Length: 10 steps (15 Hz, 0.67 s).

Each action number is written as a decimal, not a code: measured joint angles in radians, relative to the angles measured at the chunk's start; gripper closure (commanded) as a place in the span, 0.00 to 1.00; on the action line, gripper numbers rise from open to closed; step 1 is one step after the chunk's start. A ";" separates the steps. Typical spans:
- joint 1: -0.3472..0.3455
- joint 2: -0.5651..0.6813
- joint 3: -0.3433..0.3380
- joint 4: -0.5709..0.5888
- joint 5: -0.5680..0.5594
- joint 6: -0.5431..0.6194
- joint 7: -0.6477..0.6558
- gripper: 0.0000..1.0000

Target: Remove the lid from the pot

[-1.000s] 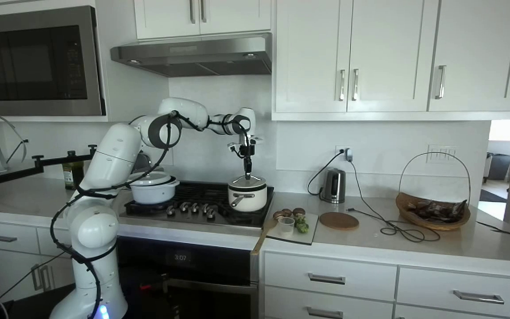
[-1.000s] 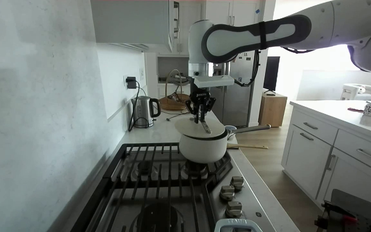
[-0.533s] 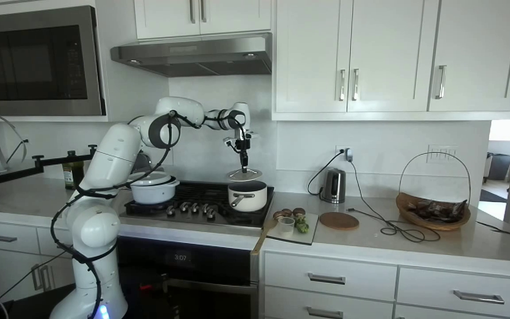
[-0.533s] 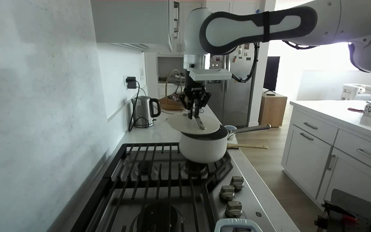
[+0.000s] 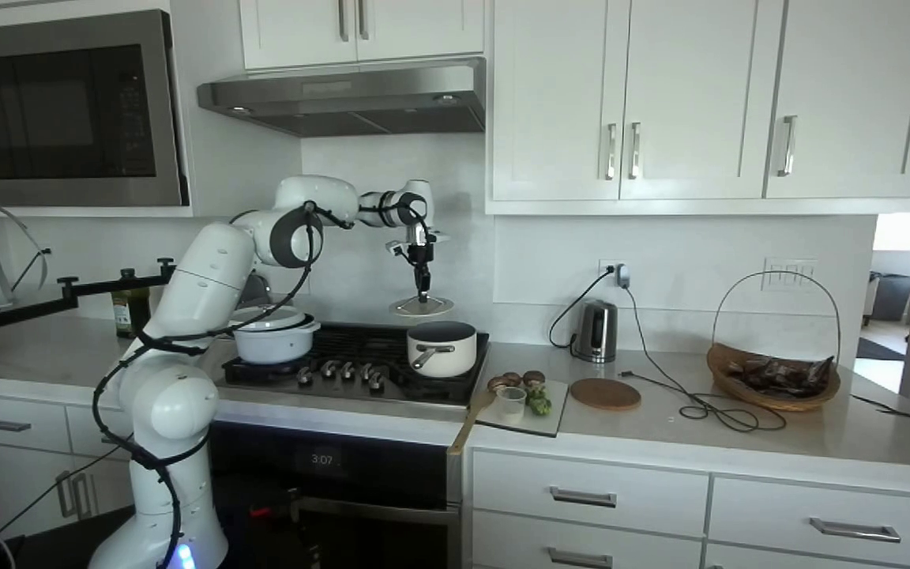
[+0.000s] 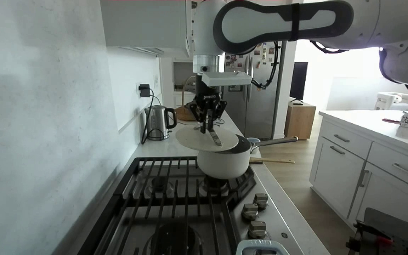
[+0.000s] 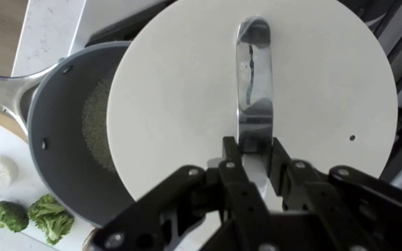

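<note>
The round pale lid [image 5: 441,307] hangs above and to the left of the pot in an exterior view. It also shows above the pot's edge in an exterior view [image 6: 191,140]. My gripper [image 7: 251,143] is shut on the lid's shiny strap handle [image 7: 255,80], one finger on each side. The lid [image 7: 173,97] looks about level. The cream pot [image 5: 455,357] with a dark inside sits on the right of the stove. Its bare inner wall [image 7: 61,139] and pale grainy contents [image 7: 98,122] show in the wrist view, partly hidden by the lid.
A larger white lidded pot [image 5: 272,346] stands at the stove's left. A wooden spoon [image 5: 467,423], a board with broccoli [image 5: 538,401], a brown round mat [image 5: 605,393] and a kettle [image 5: 597,332] are on the right counter. The hood [image 5: 344,99] is above.
The lid has risen off the pot and moved left in the gripper, towards the stove's middle. The pot's dark inside has come into view. The pot has stayed in place.
</note>
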 measured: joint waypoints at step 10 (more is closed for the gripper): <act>0.088 0.084 0.030 0.131 -0.001 -0.109 -0.044 0.94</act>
